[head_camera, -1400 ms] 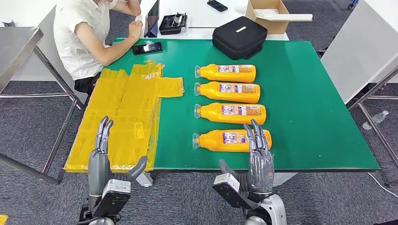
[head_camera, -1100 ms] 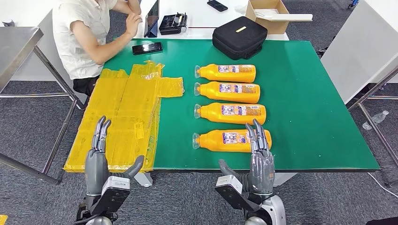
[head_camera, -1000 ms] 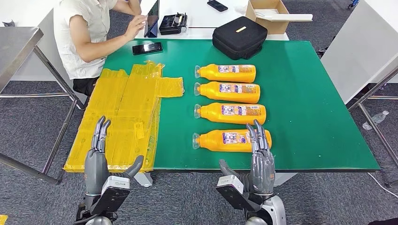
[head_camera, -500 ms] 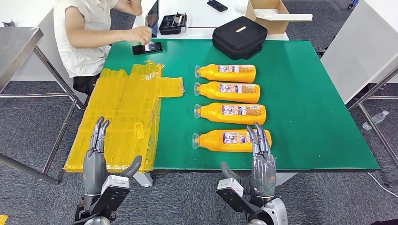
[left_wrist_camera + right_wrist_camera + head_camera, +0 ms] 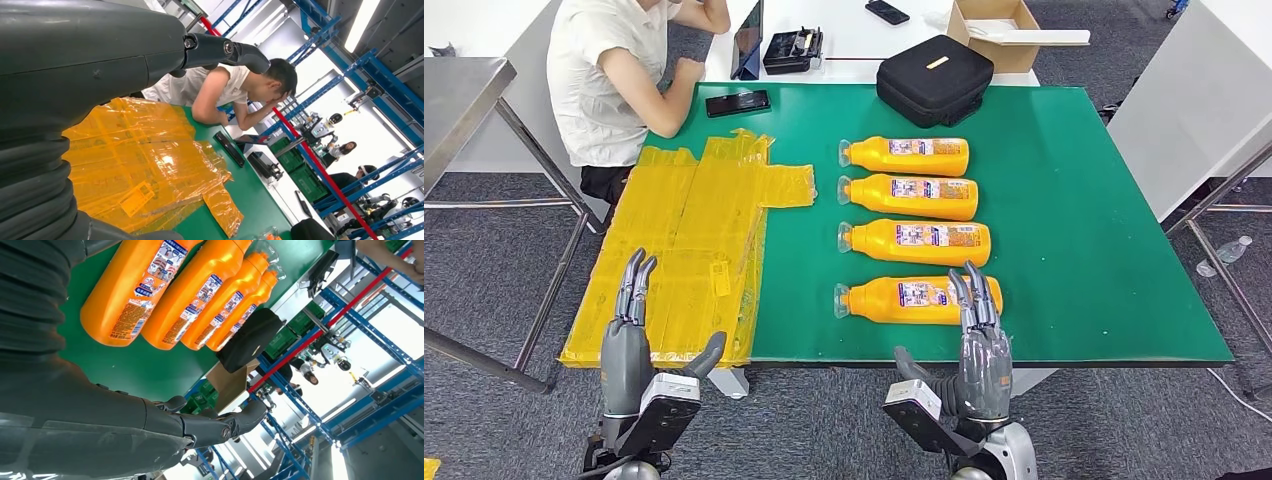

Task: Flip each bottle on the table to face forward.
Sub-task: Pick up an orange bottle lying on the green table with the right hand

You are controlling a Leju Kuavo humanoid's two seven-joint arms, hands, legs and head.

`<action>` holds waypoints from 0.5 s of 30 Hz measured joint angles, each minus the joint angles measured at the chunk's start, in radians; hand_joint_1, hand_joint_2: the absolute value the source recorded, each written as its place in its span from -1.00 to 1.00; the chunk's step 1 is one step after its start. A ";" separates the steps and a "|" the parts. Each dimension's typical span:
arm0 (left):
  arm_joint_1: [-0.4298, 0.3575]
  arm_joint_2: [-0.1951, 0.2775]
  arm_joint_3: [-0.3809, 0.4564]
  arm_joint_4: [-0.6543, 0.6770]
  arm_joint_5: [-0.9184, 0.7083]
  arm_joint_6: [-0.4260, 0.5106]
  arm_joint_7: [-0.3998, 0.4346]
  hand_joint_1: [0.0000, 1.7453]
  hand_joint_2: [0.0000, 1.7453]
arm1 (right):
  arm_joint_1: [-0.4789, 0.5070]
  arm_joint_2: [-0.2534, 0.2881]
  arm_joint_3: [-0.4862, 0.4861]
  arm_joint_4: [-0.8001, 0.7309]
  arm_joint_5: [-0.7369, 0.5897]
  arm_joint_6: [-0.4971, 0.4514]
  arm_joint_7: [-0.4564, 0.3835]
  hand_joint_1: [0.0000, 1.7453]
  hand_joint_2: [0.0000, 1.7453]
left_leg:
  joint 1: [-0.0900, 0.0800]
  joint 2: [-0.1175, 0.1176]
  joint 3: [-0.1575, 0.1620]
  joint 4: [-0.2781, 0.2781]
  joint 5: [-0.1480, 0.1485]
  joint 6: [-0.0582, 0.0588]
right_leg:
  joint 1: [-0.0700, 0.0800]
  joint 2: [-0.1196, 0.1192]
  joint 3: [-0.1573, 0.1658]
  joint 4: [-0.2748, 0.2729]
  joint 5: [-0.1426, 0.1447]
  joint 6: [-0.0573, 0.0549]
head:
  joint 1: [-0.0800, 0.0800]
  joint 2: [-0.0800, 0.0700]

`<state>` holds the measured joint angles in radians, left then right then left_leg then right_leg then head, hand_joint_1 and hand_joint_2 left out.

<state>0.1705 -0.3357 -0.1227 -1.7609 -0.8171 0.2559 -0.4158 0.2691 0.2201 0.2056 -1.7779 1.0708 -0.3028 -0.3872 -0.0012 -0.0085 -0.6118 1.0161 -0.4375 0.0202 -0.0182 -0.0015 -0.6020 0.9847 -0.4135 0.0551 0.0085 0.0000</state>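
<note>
Several orange bottles lie on their sides in a column on the green table (image 5: 1084, 230), caps to the left and labels up: the farthest (image 5: 906, 156), a second (image 5: 909, 196), a third (image 5: 916, 242) and the nearest (image 5: 914, 299). My right hand (image 5: 979, 345) is raised at the table's near edge, fingers straight and apart, holding nothing, its tips in front of the nearest bottle's base. My left hand (image 5: 632, 340) stands upright and empty at the near edge of the yellow bags. In the right wrist view the bottles (image 5: 145, 290) lie side by side beyond my hand (image 5: 100, 430).
Yellow plastic bags (image 5: 689, 250) cover the table's left part and hang over its edge. A black case (image 5: 934, 80) sits at the back, a phone (image 5: 738, 103) at the back left. A person (image 5: 619, 80) sits at the far left corner. A metal table (image 5: 464, 100) stands to the left.
Both hands have barely moved and stayed empty. The person's arm has moved about near the phone and now rests bent on the table.
</note>
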 joint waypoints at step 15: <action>-0.049 0.000 -0.018 0.045 -0.007 -0.035 -0.003 -1.00 1.00 | -0.101 -0.123 -0.004 0.139 0.261 0.070 0.238 -1.00 1.00 | 0.000 0.000 0.001 0.000 0.000 0.000 | 0.000 0.000 0.001 0.000 0.001 0.000 | 0.000 0.000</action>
<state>0.1218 -0.3353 -0.1412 -1.7157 -0.8241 0.2210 -0.4189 0.1684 0.0976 0.2021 -1.6389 1.3320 -0.2331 -0.1495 -0.0017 -0.0083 -0.6110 1.0163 -0.4373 0.0205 -0.0186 -0.0015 -0.6011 0.9842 -0.4127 0.0553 0.0086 0.0000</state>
